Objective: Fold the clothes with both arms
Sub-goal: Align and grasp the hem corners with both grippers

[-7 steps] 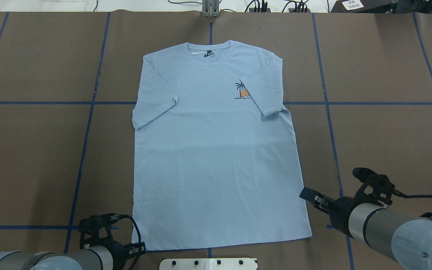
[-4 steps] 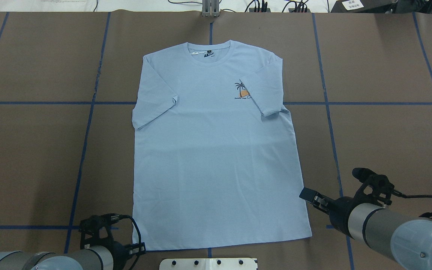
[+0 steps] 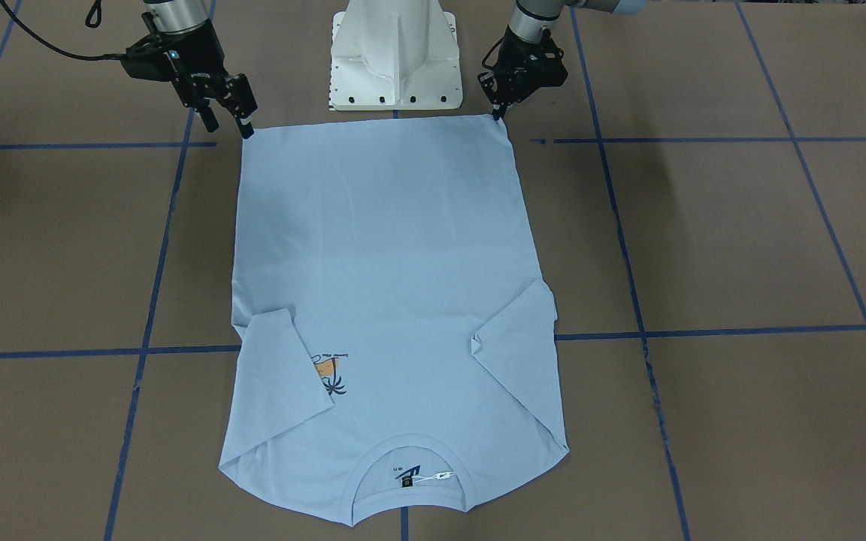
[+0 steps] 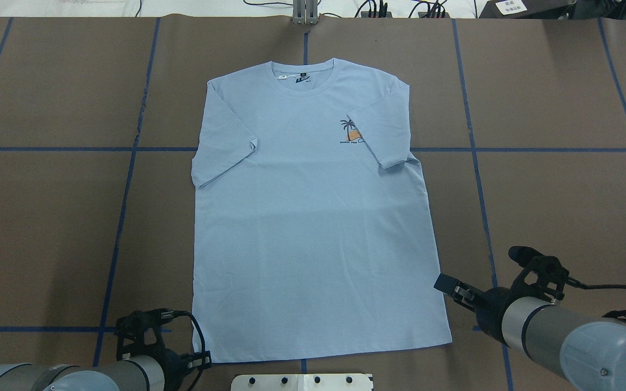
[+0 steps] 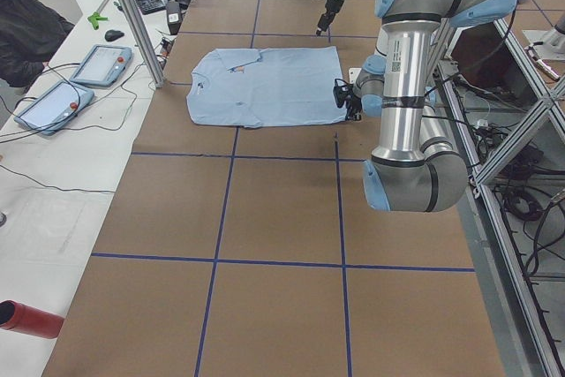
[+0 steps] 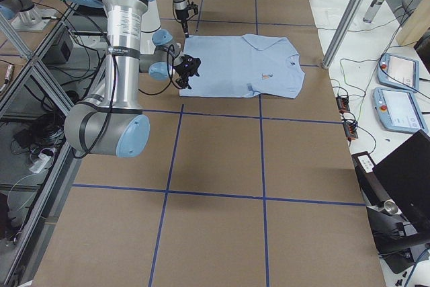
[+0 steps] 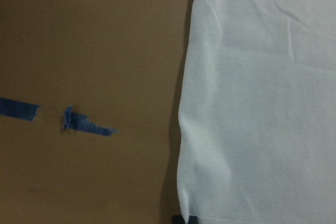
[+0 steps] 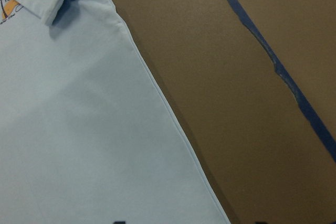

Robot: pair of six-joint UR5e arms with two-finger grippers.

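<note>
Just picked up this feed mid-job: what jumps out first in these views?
A light blue T-shirt lies flat and face up on the brown table, collar away from the robot, both sleeves folded in over its body. The left gripper and right gripper hang at its two hem corners nearest the robot, one on each side.

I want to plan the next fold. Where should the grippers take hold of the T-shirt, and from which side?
Probably the two hem corners opposite the collar: left gripper on the left hem corner, right gripper on the right hem corner, each from its outer side. The T-shirt lies flat, sleeves folded in, and the left gripper already pinches its corner; the right corner is free and close to the right gripper.
</note>
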